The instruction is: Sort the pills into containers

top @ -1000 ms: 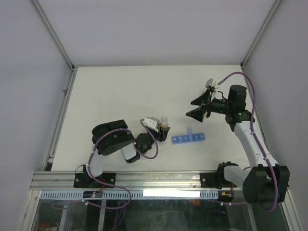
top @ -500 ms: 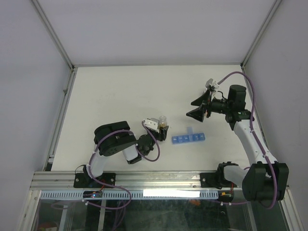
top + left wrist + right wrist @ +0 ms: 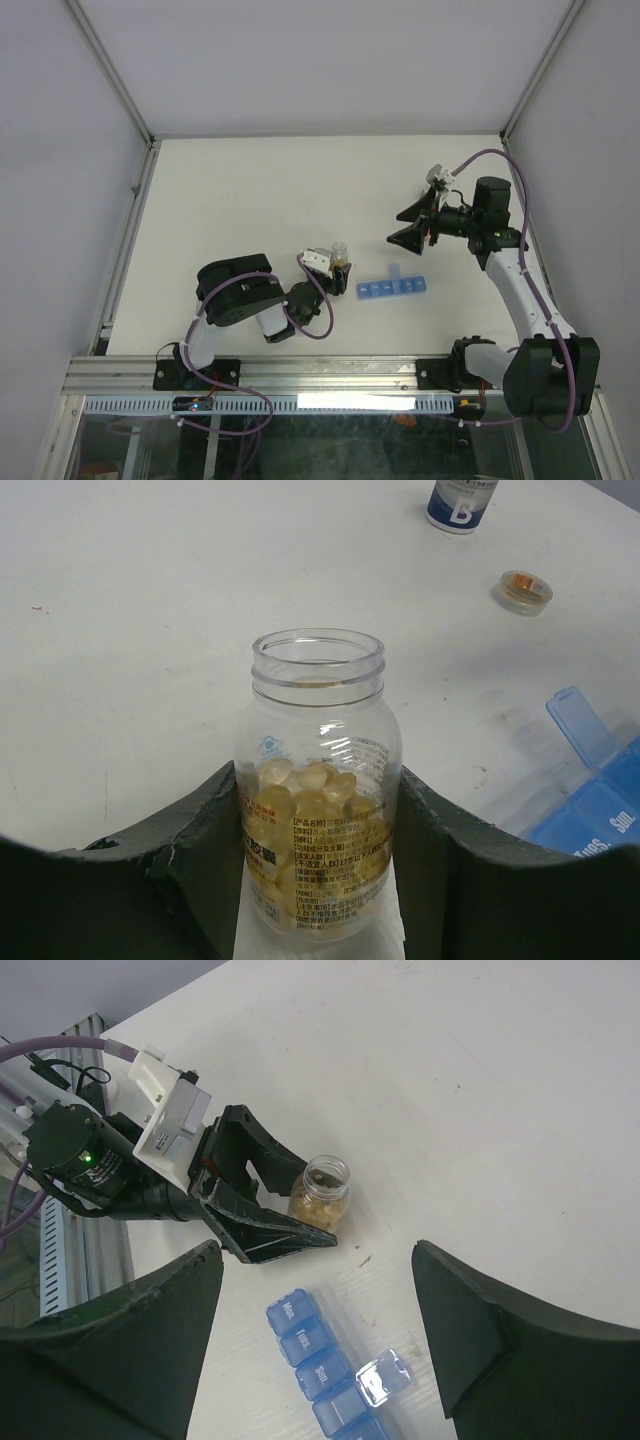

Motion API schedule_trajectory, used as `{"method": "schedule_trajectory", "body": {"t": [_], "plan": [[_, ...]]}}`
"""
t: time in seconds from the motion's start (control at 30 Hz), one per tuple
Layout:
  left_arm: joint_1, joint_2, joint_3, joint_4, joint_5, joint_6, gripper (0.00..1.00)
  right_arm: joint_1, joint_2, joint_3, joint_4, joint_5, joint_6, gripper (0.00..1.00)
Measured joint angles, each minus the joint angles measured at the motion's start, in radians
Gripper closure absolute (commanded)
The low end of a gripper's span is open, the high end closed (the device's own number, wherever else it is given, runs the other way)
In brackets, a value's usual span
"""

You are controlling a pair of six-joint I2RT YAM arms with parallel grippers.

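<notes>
Left wrist view shows the pills (image 3: 300,792) heaped inside an uncapped clear bottle (image 3: 318,680) clamped by the left gripper (image 3: 318,815) — blue pill organizer (image 3: 600,805) at lower right. Right wrist view adds the right gripper (image 3: 318,1252) — spread wide, empty.

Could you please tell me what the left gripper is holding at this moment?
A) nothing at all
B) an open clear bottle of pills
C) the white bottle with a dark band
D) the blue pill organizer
B: in the left wrist view the left gripper is closed against both sides of the uncapped clear bottle, which has yellowish pills inside.
</notes>
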Motion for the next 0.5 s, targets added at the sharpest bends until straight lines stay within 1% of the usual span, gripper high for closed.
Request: {"method": "schedule_trajectory", "body": {"t": [0.2,0.3,0.33,0.37,0.4,0.43,0.5], "plan": [[-0.002,0.000,0.000,0.000,-0.002,0.003,0.67,0.000,0.000,0.000,-0.002,-0.004,-0.002,0.20],[-0.002,0.000,0.000,0.000,-0.002,0.004,0.69,0.000,0.000,0.000,-0.001,-0.004,-0.003,0.21],[-0.002,0.000,0.000,0.000,-0.002,0.005,0.72,0.000,0.000,0.000,-0.002,-0.004,-0.003,0.21],[-0.002,0.000,0.000,0.000,-0.002,0.006,0.77,0.000,0.000,0.000,-0.001,-0.004,-0.003,0.21],[-0.002,0.000,0.000,0.000,-0.002,0.007,0.86,0.000,0.001,0.000,-0.001,-0.004,-0.003,0.21],[-0.002,0.000,0.000,0.000,0.000,0.011,0.89,0.000,0.002,0.000,-0.001,-0.005,-0.003,0.21],[-0.002,-0.001,0.000,0.000,0.003,0.020,0.93,0.000,0.008,0.000,-0.002,-0.011,-0.006,0.21]]}}
